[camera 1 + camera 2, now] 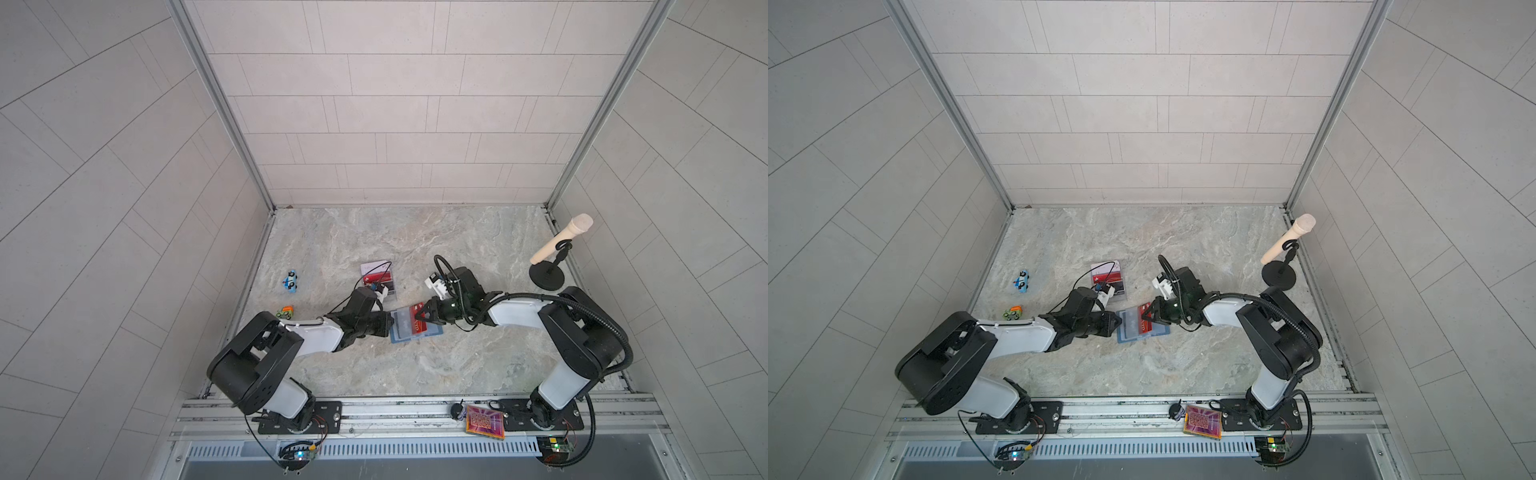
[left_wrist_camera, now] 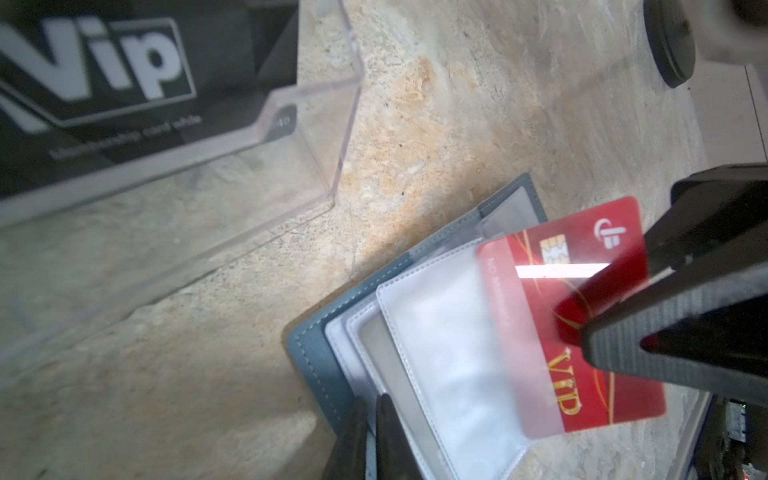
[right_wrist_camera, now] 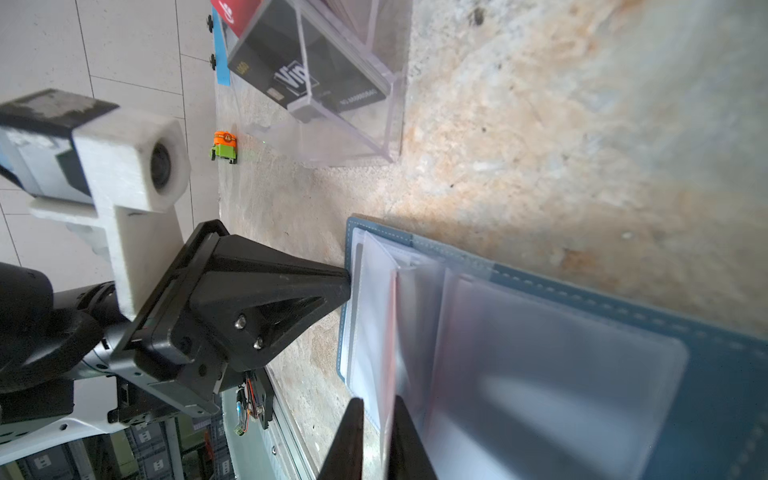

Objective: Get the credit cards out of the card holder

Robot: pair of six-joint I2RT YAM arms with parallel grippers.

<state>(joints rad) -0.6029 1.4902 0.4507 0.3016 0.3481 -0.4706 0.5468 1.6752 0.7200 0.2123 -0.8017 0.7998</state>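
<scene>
The slate-blue card holder (image 1: 432,331) (image 1: 1159,331) lies open on the marble, its clear sleeves (image 2: 436,353) fanned up. My left gripper (image 1: 392,323) (image 2: 372,409) is shut on the holder's left edge, a strip of blue cover showing between its tips. A red credit card (image 2: 582,249) (image 1: 417,323) with gold "VIP" sticks halfway out of a sleeve. My right gripper (image 1: 420,316) (image 3: 380,411) is shut on its free end, the card edge-on between the fingers (image 2: 685,316). A dark "Vip" card (image 2: 104,83) (image 3: 307,83) stands in the clear acrylic stand.
The acrylic stand (image 1: 379,279) sits just behind the left gripper, holding a pale, a red and a dark card. A blue toy car (image 1: 291,282) and an orange-green toy (image 1: 285,311) lie at the left. A microphone on a stand (image 1: 557,249) is at the right; a patterned tile (image 1: 485,422) rests on the front rail.
</scene>
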